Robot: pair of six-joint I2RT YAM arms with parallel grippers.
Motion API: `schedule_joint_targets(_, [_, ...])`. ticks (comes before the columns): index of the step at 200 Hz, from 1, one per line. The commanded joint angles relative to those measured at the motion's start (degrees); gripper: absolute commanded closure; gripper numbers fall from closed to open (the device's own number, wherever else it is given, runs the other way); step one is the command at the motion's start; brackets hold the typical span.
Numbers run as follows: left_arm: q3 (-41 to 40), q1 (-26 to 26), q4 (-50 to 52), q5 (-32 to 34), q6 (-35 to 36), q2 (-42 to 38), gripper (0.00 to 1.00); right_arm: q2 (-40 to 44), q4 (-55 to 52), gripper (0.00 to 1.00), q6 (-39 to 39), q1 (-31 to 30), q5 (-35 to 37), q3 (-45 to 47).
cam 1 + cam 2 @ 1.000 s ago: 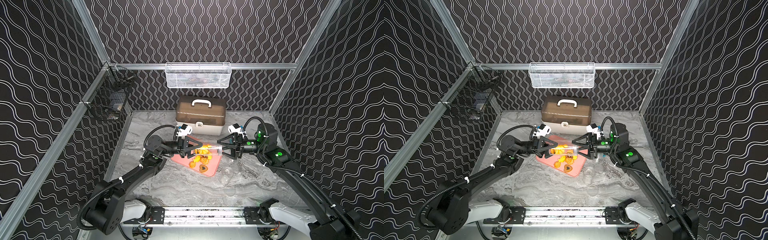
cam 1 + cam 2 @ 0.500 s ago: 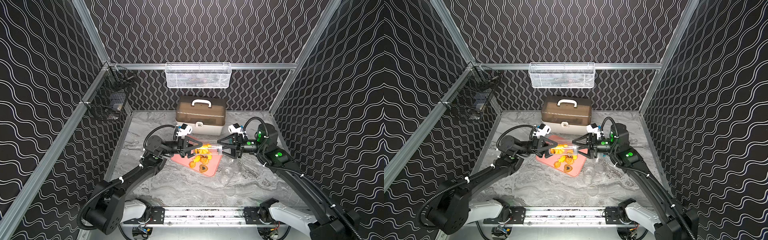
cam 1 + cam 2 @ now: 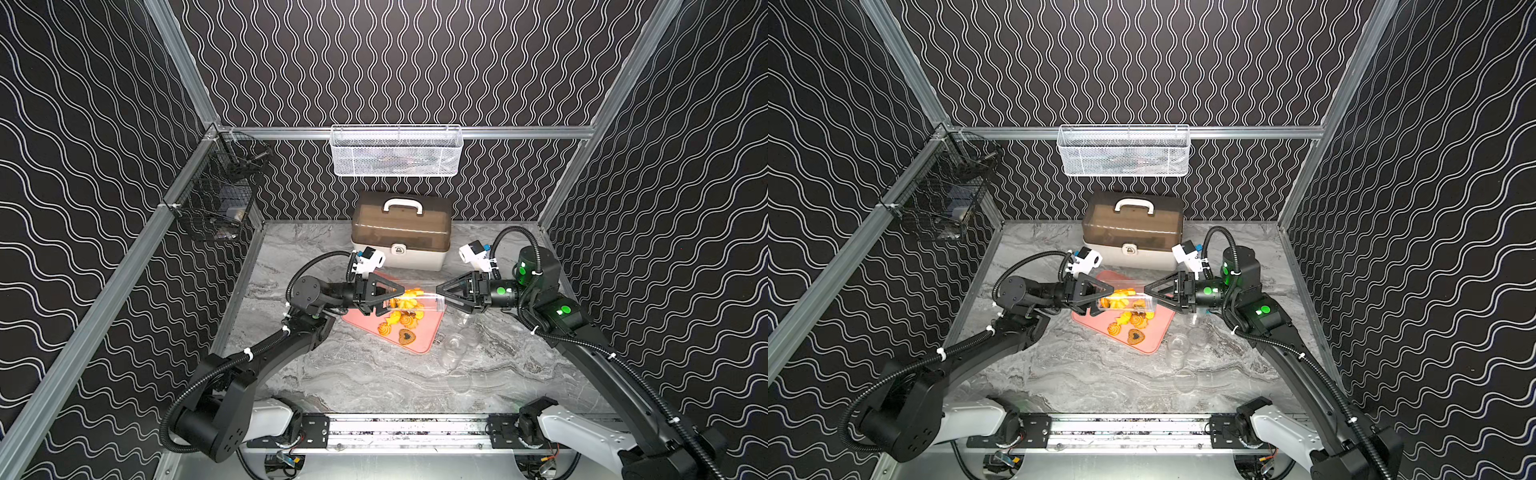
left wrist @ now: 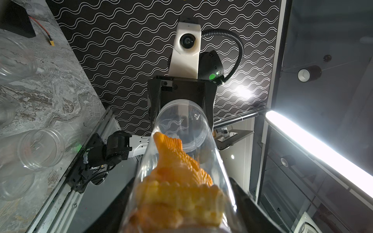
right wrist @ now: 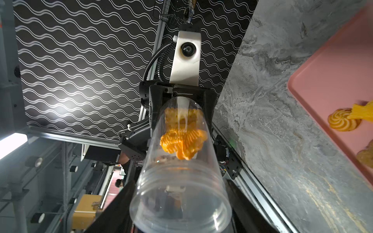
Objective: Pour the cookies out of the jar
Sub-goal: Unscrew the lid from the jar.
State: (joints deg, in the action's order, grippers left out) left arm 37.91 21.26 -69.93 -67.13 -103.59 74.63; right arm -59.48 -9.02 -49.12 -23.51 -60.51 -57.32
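Black wire basket hangs on the left wall, contents not legible. Left gripper is clamped on the closed base end of a clear cylindrical plastic jar, which lies on its side, roughly level, in the air above a pink rectangular tray. Both top views agree. Some of the small orange-yellow cookies sit packed in the jar's base half, against the left gripper; the left wrist view shows them close up. The mouth half of the jar is clear. Several more cookies lie loose on the tray directly below the jar, among them an orange swirl cookie and a brown heart-shaped cookie with a dark centre nearest the tray's front edge. Behind the tray stands a beige case with a brown translucent lid, under a white mesh basket on the back rail. Right gripper meets the clear lid on the jar's mouth, fingers pressed on either side of it. Empty clear plastic jars lie on the grey marble table just right of the tray.
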Motion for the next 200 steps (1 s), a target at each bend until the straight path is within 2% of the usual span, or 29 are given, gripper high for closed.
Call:
schedule_joint_targets(1, [-0.25,-0.87,-1.04,-0.1,-3.31,0.01,0.35,0.55,0.1,0.47,10.37,0.19,-2.9,-0.87])
schedule_joint_targets(24, [-0.24,-0.87,-1.17,-0.19,-3.41,0.08,0.35,0.31,-1.71,0.48,14.52,0.22,-2.02,-1.63])
schedule_joint_targets(57, [-0.03,-0.95,-1.52,-0.44,-3.72,0.36,0.35,1.41,-7.75,0.48,25.62,0.2,0.99,-2.97])
schedule_joint_targets(110, [-0.37,-0.95,-3.4,-0.45,-4.88,1.32,0.35,5.95,2.32,0.53,36.37,0.19,6.44,4.78])
schedule_joint_targets(140, [-0.48,-0.95,-3.73,-0.72,-5.13,1.4,0.35,5.49,0.88,0.51,46.54,0.06,5.59,4.35])
schedule_joint_targets(152, [-0.56,-0.95,-4.0,-0.72,-5.28,1.42,0.35,5.68,0.21,0.52,51.3,-0.03,5.53,4.38])
schedule_joint_targets(200, [-1.18,-1.04,-5.54,-0.98,-6.05,1.74,0.35,7.08,1.63,0.59,62.22,-0.05,8.27,6.94])
